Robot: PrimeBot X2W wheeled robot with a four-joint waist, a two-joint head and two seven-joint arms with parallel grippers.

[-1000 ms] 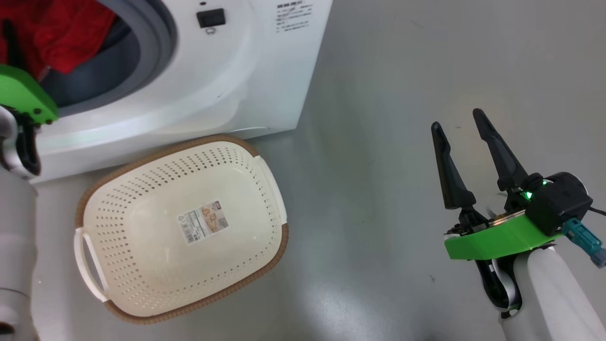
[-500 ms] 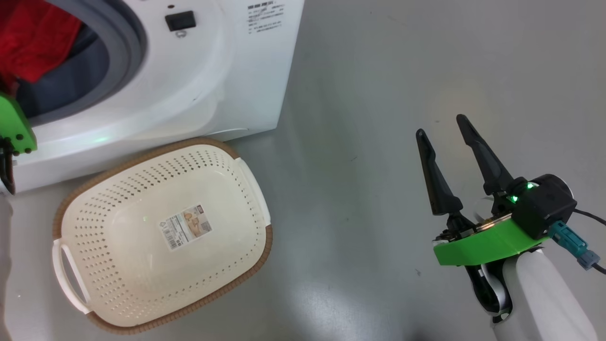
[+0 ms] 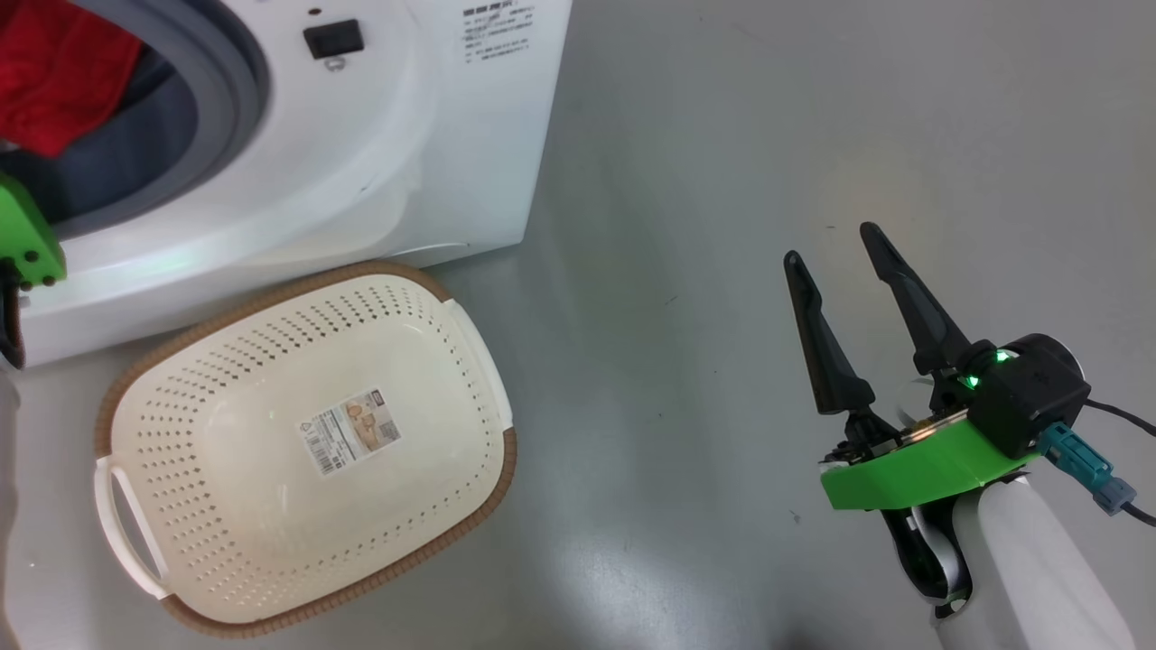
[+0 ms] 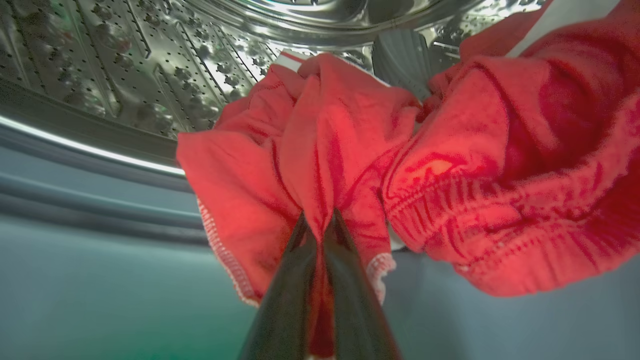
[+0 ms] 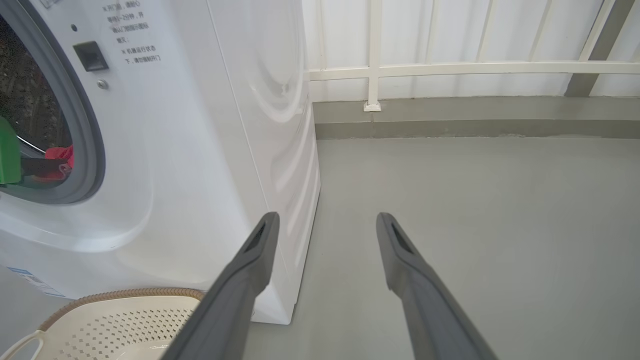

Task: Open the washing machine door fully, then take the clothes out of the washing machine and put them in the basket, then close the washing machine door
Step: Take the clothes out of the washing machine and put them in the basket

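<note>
The white washing machine (image 3: 424, 135) stands at the upper left, its opening ringed in grey rubber. Red clothes (image 3: 54, 81) lie inside the drum. In the left wrist view my left gripper (image 4: 318, 220) is shut on a fold of the red clothes (image 4: 330, 145), in front of the perforated steel drum (image 4: 100, 60). The cream basket (image 3: 217, 533) with a brown rim sits on the floor before the machine, holding nothing. My right gripper (image 3: 831, 244) hangs open over bare floor at the right, also seen as right gripper (image 5: 325, 220). The washing machine door is out of view.
Grey floor (image 3: 722, 135) spreads to the right of the machine. A white railing (image 5: 450, 67) and a low kerb run along the far side. The basket's corner (image 5: 100, 320) lies close under the machine's front.
The head camera shifted, sliding the scene left. My left gripper has gone from open to shut on the red clothes. The right gripper stays open.
</note>
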